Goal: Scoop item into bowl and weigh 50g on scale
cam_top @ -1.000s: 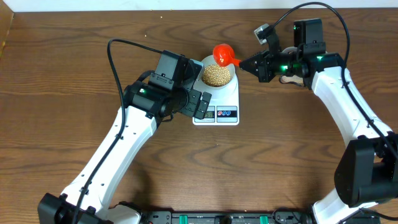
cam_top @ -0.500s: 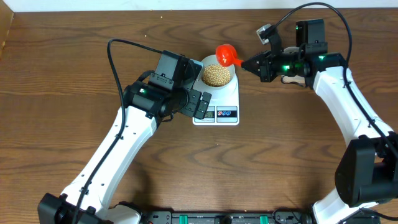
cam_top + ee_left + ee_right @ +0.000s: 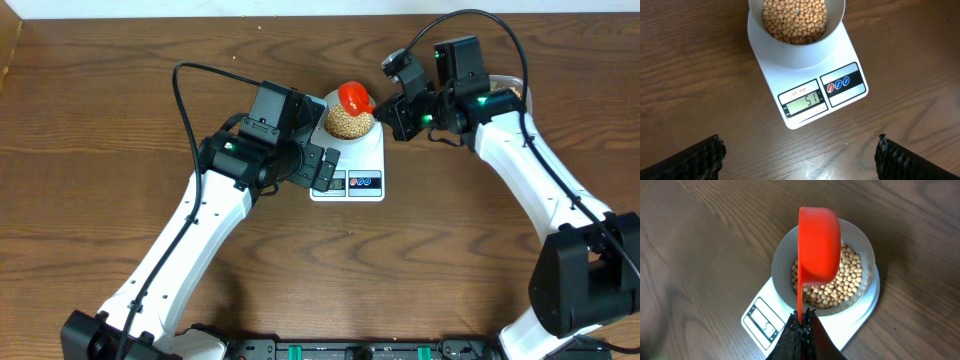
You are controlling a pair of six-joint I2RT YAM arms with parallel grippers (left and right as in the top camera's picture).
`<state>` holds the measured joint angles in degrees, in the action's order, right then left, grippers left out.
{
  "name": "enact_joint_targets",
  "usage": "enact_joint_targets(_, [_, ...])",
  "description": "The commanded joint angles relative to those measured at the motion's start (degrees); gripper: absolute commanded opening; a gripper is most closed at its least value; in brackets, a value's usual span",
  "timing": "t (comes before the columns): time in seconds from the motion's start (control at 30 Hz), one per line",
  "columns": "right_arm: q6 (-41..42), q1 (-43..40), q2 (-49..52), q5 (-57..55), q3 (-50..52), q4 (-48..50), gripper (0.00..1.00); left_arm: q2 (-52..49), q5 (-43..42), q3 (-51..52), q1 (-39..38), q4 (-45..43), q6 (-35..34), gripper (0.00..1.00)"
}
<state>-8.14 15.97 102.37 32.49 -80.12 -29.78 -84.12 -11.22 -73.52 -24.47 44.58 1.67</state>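
The white scale (image 3: pixel 372 157) stands mid-table with the pale bowl (image 3: pixel 331 103) on it, and the bowl holds a heap of beige beans (image 3: pixel 345 124). My right gripper (image 3: pixel 390 108) is shut on the handle of a red scoop (image 3: pixel 354 96). The scoop is rolled onto its side over the bowl's right half (image 3: pixel 819 242), above the beans (image 3: pixel 847 282). My left gripper (image 3: pixel 800 160) hangs open over bare wood in front of the scale (image 3: pixel 812 75), its fingers (image 3: pixel 700 160) wide apart and empty. The display (image 3: pixel 805 100) reads 51.
A clear tub (image 3: pixel 511 85) shows partly behind my right arm at the back right. My left arm's black cable (image 3: pixel 180 95) loops over the table at the left. The table's far edge runs along the top.
My right gripper has swung left with the red scoop, carrying it from the bowl's far-right rim to over the beans and rolling it onto its side. The left arm has not moved.
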Motion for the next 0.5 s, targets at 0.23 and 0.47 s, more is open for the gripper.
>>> enact_joint_targets(0.23, [-1.36, 0.22, 0.44, -2.10, -0.66, 0.00, 0.01, 0.22, 0.79, 0.55, 0.24, -0.02, -0.02, 0.98])
enact_joint_targets(0.47, [-1.38, 0.26, 2.40, -2.19, -0.66, 0.24, 0.01, 0.22, 0.79, 0.55, 0.24, -0.02, -0.02, 0.98])
